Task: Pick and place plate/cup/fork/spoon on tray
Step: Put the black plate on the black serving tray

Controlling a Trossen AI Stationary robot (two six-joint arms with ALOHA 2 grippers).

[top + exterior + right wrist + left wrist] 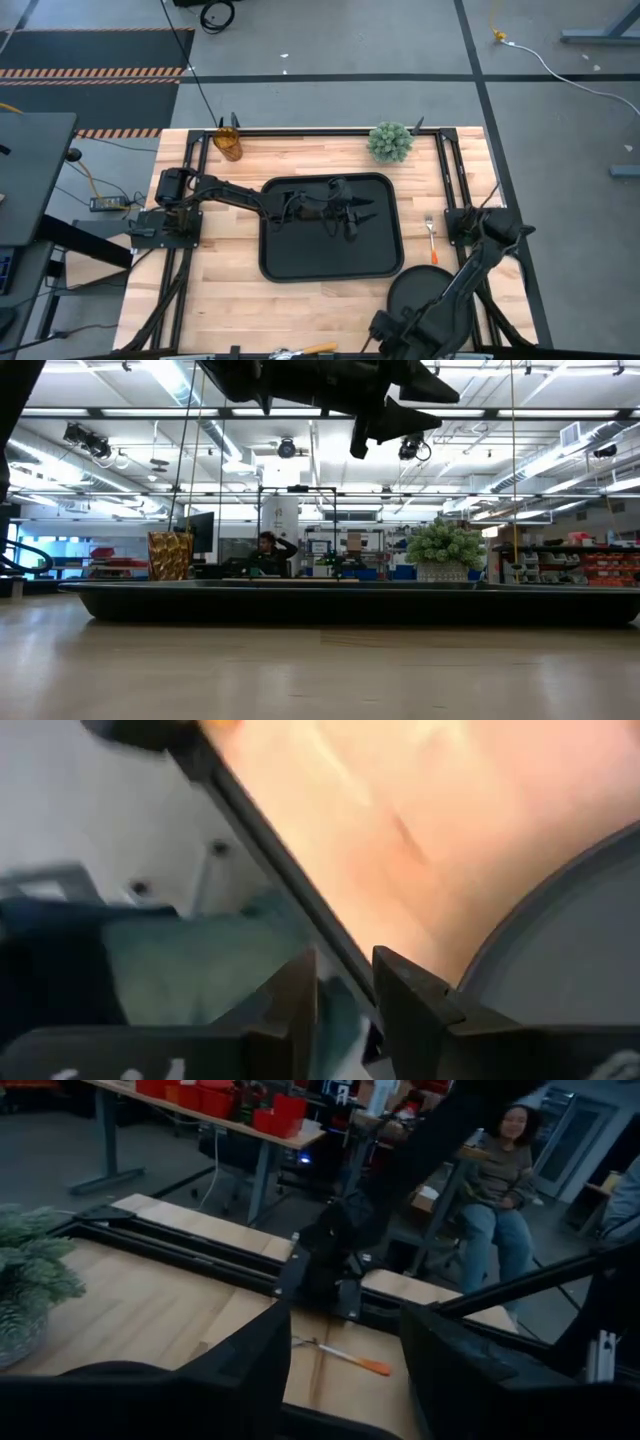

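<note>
My right claw point(345, 978), fingers narrowly apart and pinching nothing, hangs at the table's near edge just beside the round dark-grey plate point(570, 950), so I should probably straddle its raised rim before squeezing, while my spread left claw point(352, 212) waits over the black rectangular tray point(290, 268).

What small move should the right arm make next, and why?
Probably shift the right gripper sideways onto the rim of the plate. In its wrist view the fingers stand slightly apart with nothing between them, and the plate's edge lies just beside them, not yet gripped.
</note>
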